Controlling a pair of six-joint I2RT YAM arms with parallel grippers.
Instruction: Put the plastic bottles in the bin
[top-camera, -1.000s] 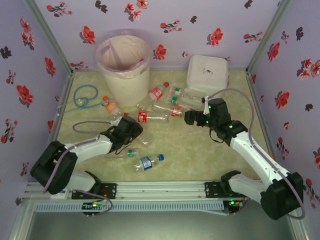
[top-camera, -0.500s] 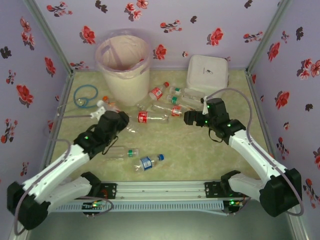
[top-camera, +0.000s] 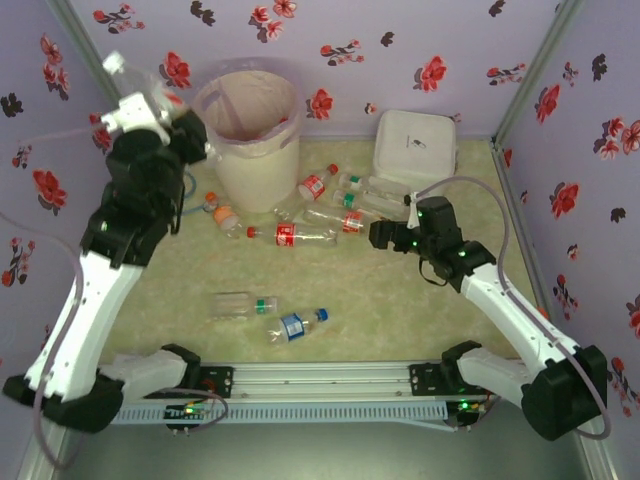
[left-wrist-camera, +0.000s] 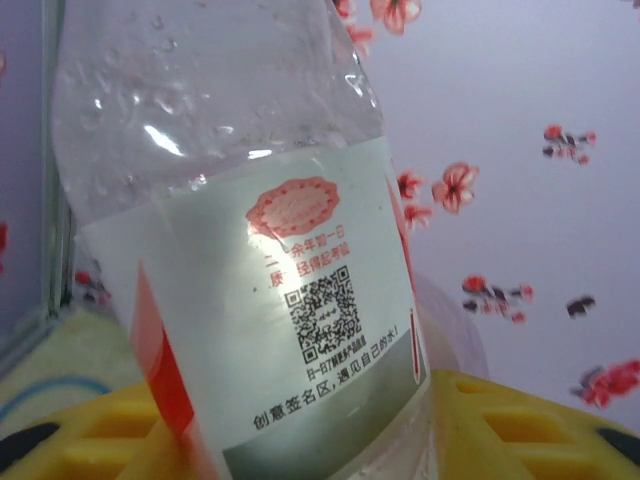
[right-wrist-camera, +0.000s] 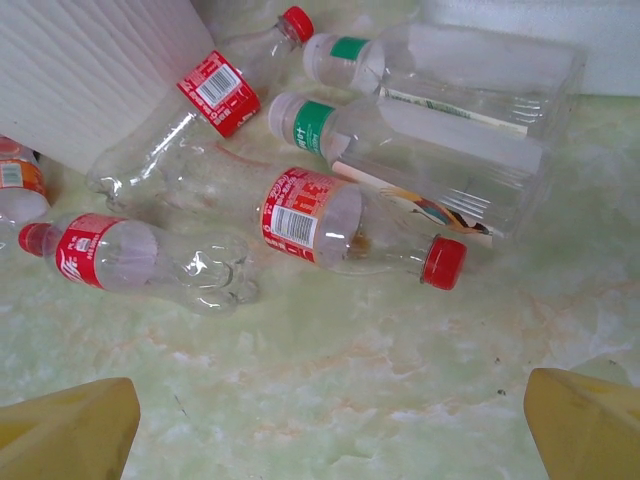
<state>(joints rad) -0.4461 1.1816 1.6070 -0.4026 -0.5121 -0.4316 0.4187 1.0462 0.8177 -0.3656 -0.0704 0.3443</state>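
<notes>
A red-labelled bottle (left-wrist-camera: 250, 250) is clenched in the left hand (top-camera: 140, 105), raised high just left of the bin (top-camera: 255, 165). It is best carried right until it is over the bin's mouth, and only then released. The right hand (top-camera: 378, 235) is held wide open, grasping nothing, above the bottles (right-wrist-camera: 310, 225) on the bench (right-wrist-camera: 330, 350).

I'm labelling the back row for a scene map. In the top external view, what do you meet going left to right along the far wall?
Left to right: bottle held aloft → bin → white lidded box.
</notes>
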